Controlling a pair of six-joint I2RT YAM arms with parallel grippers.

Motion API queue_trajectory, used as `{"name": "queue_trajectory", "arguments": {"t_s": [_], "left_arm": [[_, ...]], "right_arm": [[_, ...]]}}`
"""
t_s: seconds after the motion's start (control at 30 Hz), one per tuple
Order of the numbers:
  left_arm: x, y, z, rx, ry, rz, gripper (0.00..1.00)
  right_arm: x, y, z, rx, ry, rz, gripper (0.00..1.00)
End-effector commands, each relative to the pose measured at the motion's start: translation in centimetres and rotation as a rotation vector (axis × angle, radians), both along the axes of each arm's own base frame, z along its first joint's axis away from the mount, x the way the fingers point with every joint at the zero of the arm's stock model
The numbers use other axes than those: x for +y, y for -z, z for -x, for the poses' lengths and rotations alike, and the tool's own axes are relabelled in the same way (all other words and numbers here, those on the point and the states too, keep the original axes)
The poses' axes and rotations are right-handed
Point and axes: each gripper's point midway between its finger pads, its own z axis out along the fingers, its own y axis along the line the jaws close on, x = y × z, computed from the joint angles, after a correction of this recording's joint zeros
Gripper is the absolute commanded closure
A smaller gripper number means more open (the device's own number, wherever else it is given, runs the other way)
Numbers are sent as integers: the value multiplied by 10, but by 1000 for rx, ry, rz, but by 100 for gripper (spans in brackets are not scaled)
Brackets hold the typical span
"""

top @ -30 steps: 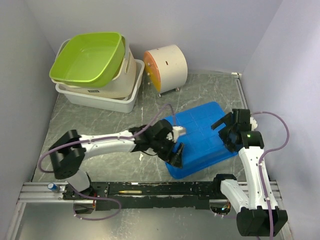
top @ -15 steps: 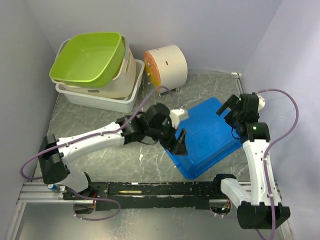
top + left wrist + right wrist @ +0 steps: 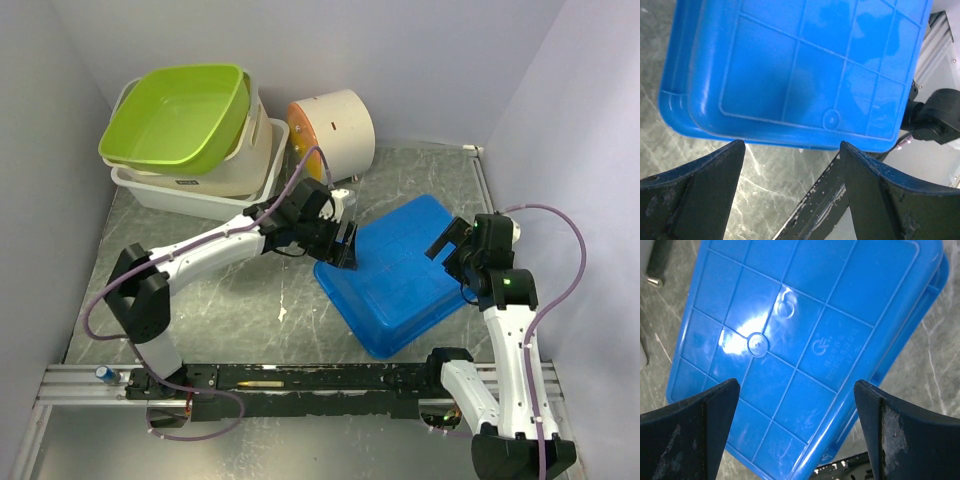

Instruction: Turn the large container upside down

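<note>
Top external view, blue container (image 3: 400, 285) bottom-up, green tub (image 3: 180, 115) nested in white tubs (image 3: 205, 200), left hand (image 3: 341, 244) and right hand (image 3: 453, 258) apart

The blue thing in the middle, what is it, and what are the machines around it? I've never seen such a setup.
Two robot arms are bolted at the near edge of the table. The wide picture looks down from above; the other two come from cameras on each wrist, black fingers framing them. The blue container lies bottom up on the table, ribbed underside showing. The left gripper and right gripper sit at its sides, both open, holding nothing. Behind stand stacked tubs, green on top, and a white cylinder with an orange face.
</note>
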Motion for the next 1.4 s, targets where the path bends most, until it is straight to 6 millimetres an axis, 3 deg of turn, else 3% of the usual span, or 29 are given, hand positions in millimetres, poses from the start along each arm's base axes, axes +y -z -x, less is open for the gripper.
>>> {"name": "queue_trajectory", "arguments": {"t_s": [0.0, 0.77, 1.03, 1.37], "left_arm": [[-5, -16, -22, -67, 20, 6, 13], [0, -4, -59, -238, -3, -80, 13], [-5, 1, -64, -258, 42, -100, 11], [-10, 31, -53, -125, 121, -110, 12]], "right_arm": [[2, 11, 12, 45, 7, -20, 0], [-2, 26, 30, 86, 53, -25, 0], [0, 36, 35, 101, 61, -43, 0], [13, 53, 33, 103, 37, -112, 0]]}}
